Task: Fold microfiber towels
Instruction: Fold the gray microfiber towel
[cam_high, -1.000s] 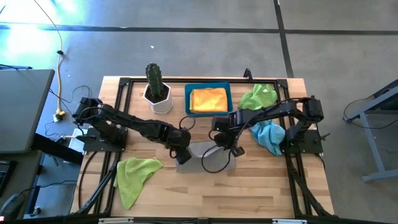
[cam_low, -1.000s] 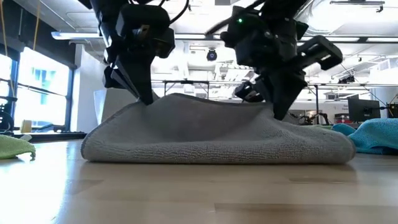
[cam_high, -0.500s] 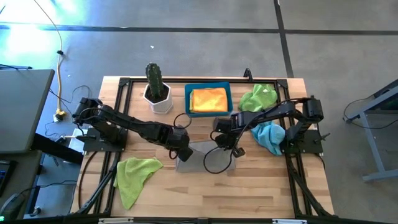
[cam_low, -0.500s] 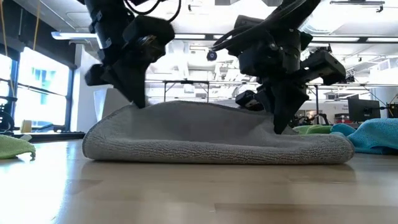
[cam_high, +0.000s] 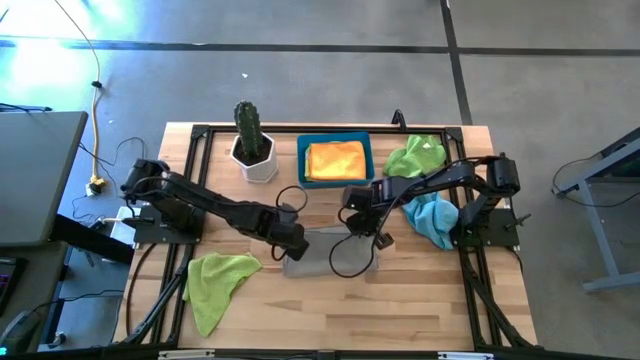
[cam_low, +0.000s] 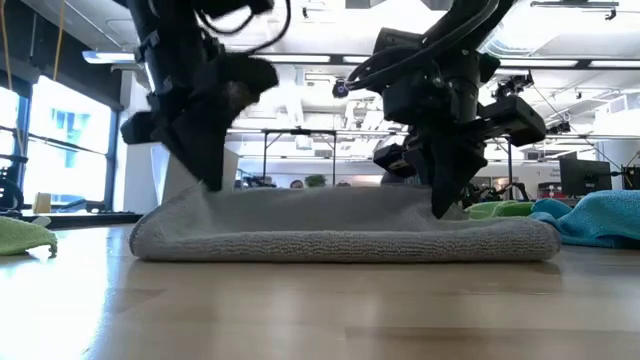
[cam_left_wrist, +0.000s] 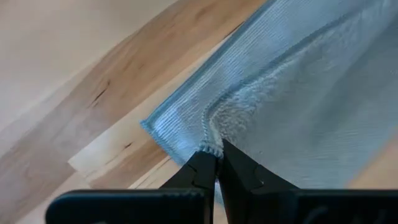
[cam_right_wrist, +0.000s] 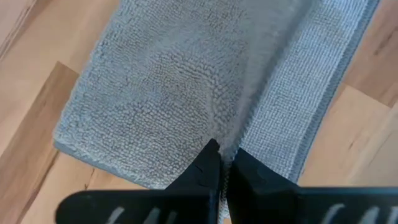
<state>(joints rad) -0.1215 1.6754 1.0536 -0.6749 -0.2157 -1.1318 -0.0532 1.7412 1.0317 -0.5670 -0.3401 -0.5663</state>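
Note:
A grey microfiber towel (cam_high: 330, 255) lies folded in two layers at the table's middle, its upper layer held raised in the low view (cam_low: 340, 232). My left gripper (cam_high: 292, 242) is shut on its left end and my right gripper (cam_high: 372, 238) is shut on its right end. Both point steeply down, with their fingertips down at the cloth (cam_low: 210, 183) (cam_low: 440, 208). A lime green towel (cam_high: 215, 280) lies crumpled at the near left. Another lime green one (cam_high: 415, 155) and a light blue one (cam_high: 432, 220) lie at the right. My left gripper pinches the upper layer's stitched edge (cam_left_wrist: 210, 138) between its two fingers, close to the towel's left corner, coming from above. The cloth bunches into a small pucker at the fingertips, and the upper layer beside it is lifted off the lower layer. My right gripper pinches a raised ridge of the upper layer (cam_right_wrist: 231, 134) between its two fingers, from above and near the towel's right end. The ridge runs away from the fingertips.
A blue bin (cam_high: 302, 160) holding an orange-yellow folded cloth (cam_high: 335, 160) stands at the far middle, with a potted cactus (cam_high: 252, 140) to its left. Black frame rails run along the table's left, right and far sides. Bare wood lies near the front edge.
Both grippers have sunk toward the table, still shut on the grey towel. The left one has rolled at the wrist and shifted toward the table's left. The towel's raised upper layer has come down from a hump but is still held up off the lower layer.

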